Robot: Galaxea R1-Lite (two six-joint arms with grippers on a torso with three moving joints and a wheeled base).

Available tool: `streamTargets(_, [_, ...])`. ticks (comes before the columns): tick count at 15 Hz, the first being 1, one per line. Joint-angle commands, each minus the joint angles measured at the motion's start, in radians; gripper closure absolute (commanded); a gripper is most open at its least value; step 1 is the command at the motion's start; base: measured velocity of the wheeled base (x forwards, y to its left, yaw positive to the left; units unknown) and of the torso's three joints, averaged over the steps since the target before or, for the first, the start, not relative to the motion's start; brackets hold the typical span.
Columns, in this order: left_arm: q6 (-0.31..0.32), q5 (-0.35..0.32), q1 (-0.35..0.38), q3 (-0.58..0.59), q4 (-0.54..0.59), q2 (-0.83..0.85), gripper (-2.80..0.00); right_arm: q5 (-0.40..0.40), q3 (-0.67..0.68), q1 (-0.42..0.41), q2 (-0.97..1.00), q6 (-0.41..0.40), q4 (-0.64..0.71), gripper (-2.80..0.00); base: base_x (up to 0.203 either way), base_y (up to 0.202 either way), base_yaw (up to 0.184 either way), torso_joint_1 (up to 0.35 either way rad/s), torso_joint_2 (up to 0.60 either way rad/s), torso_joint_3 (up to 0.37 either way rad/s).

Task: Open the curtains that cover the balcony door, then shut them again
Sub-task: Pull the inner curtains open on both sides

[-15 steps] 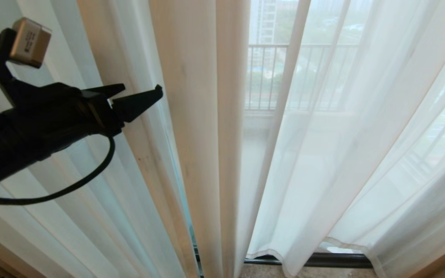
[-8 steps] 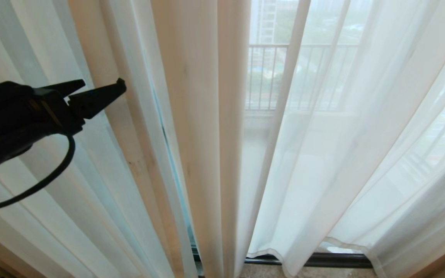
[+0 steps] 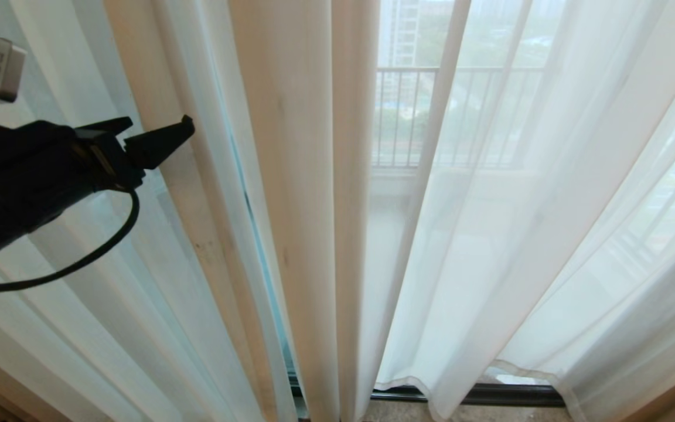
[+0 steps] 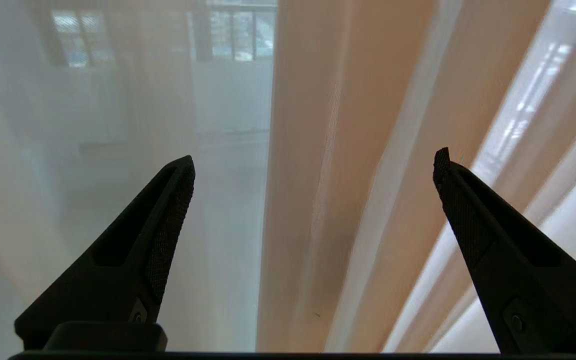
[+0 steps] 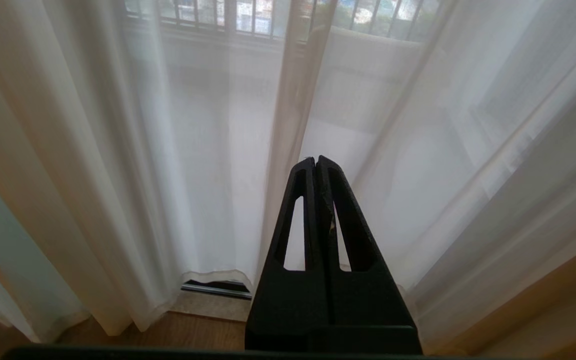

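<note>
Your left gripper (image 3: 159, 130), jaws wide apart and empty, hovers by the curtains (image 3: 290, 193), drawn across the balcony door (image 3: 466, 394); next, pinch a fold's edge. Right gripper (image 5: 316, 160) rests pressed together

so counting it up: two sheer white see-through curtain panels (image 3: 507, 234), meeting near the middle, one black-framed glass balcony door (image 3: 490, 394) behind them, and two black robot grippers, left (image 3: 159, 130) and right (image 5: 316, 160).
</note>
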Motion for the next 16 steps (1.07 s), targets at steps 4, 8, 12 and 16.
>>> streamTargets(4, [0.054,0.001,0.036,-0.059,-0.073,0.154,-2.80,0.000,0.000,0.001,0.003,-0.001,-0.002,0.00,0.000,0.000,0.000,0.000,0.00,0.000])
streamTargets(8, [0.084,0.003,0.047,-0.097,-0.154,0.241,-2.80,0.000,0.000,0.001,0.001,-0.001,-0.001,0.00,0.000,0.000,0.000,0.000,0.00,0.000])
streamTargets(12, [0.082,0.014,0.054,-0.143,-0.232,0.294,-2.80,0.000,0.000,0.001,0.001,-0.001,-0.001,0.00,0.000,0.000,0.000,0.000,0.00,0.000])
streamTargets(16, [0.082,0.014,0.051,-0.144,-0.237,0.303,-2.80,0.000,0.000,0.001,0.001,-0.001,-0.002,0.00,0.000,0.000,0.000,0.000,0.00,0.000])
